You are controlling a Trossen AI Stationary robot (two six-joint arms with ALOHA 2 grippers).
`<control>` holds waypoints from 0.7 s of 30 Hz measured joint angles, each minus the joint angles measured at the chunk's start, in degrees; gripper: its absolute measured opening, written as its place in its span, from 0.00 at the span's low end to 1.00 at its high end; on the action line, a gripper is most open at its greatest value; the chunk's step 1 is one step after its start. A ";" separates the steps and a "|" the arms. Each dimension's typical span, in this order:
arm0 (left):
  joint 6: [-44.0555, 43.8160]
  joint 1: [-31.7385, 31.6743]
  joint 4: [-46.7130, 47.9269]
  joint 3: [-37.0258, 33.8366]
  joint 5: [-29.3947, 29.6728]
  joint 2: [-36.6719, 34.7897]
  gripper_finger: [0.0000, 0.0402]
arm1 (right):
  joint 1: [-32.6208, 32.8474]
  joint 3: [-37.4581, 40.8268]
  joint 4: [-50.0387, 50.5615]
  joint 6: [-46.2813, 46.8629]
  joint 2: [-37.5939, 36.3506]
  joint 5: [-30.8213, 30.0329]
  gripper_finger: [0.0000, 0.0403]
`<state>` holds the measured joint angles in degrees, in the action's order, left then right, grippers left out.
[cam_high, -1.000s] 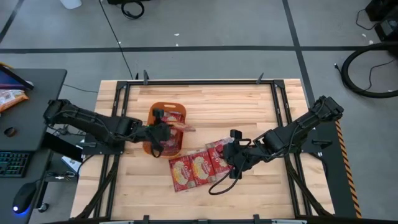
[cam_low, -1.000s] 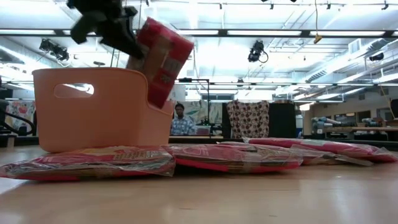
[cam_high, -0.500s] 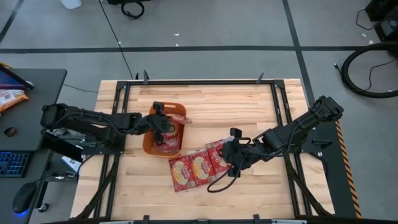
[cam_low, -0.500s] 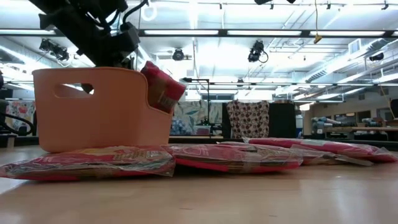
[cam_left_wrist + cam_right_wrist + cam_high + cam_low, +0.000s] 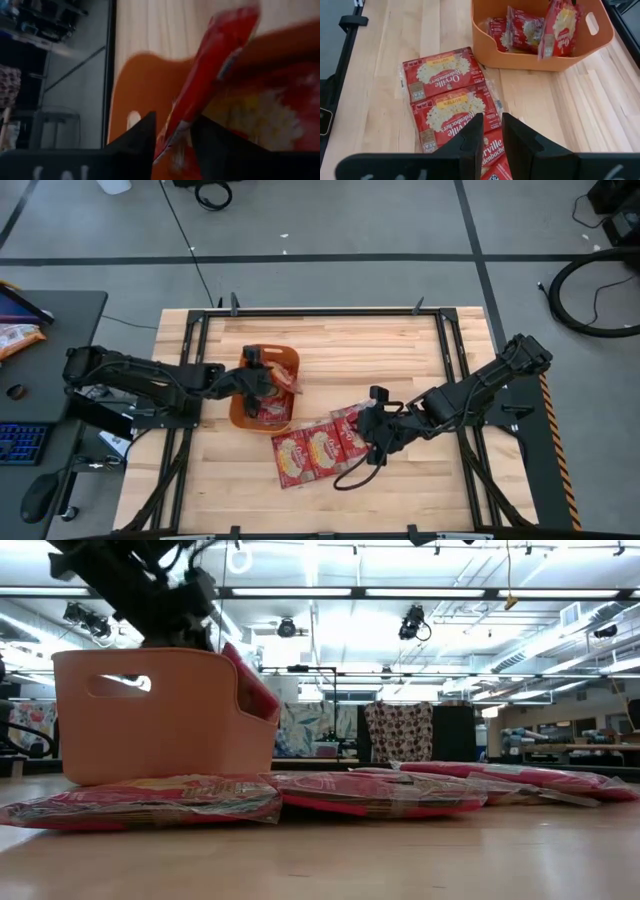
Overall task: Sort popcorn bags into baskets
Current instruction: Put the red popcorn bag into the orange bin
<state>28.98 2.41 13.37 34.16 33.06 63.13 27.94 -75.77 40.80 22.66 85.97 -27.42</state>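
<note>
Popcorn bags [image 5: 451, 96]: glossy red, cream-yellow centres.

Your left hand [image 5: 262, 380] sits inside the orange tub [image 5: 240, 416], walls close around and packets [image 5: 520, 30] beneath it. Bags [image 5: 315, 448] crowd the tabletop [image 5: 400, 340] just ahead of your right hand [image 5: 372, 432]; beyond them it lies open.

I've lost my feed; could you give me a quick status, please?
Left claw opening on popcorn bag, releasing it into basket. Right claw open over loose bags. Nothing blocking.
</note>
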 joint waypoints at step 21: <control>-17.37 9.64 0.05 9.00 -11.82 -1.97 0.40 | -0.59 2.04 -0.64 3.70 1.69 6.15 0.19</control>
<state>11.61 12.05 13.42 43.16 21.25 61.16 27.35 -73.73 40.16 26.36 87.67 -21.27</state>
